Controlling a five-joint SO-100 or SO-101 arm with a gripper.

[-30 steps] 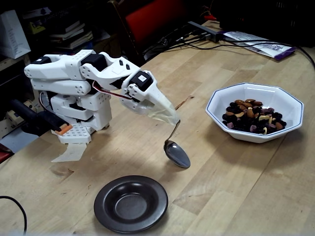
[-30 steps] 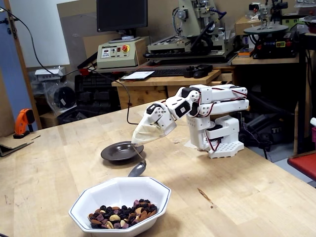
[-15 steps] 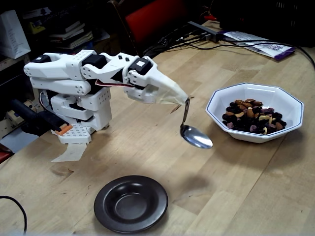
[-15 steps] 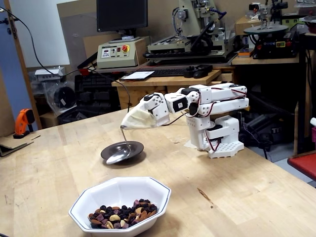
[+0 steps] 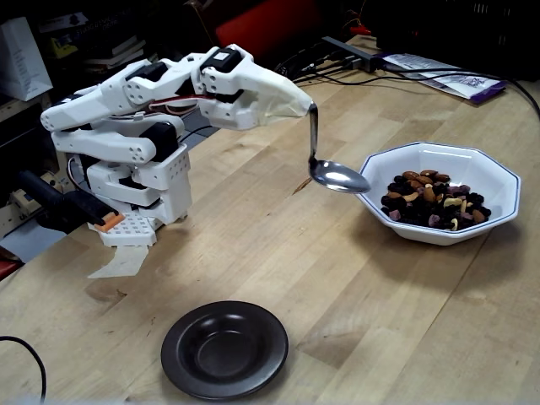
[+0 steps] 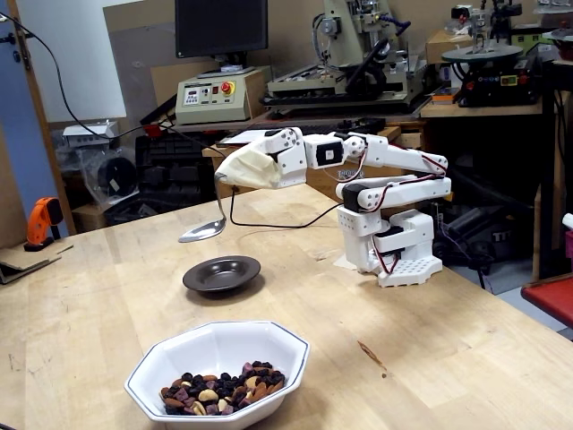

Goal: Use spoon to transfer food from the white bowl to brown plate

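Note:
My gripper, its fingers swathed in whitish tape, is shut on the handle of the spoon. The spoon hangs down from it, high in the air, and its oval bowl looks empty. In a fixed view the spoon's tip sits just left of the white bowl, near its rim. The food lies heaped in that bowl. Nearer the table's front stands the brown plate, with nothing on it.
The arm's white base is at the table's edge. Cables and papers lie at the far end. Beyond the table are a workbench with a monitor and machines; an orange clamp is at the table's edge.
The arm has lifted and reached out, carrying the spoon from low near the brown plate up and across to beside the white bowl's rim.

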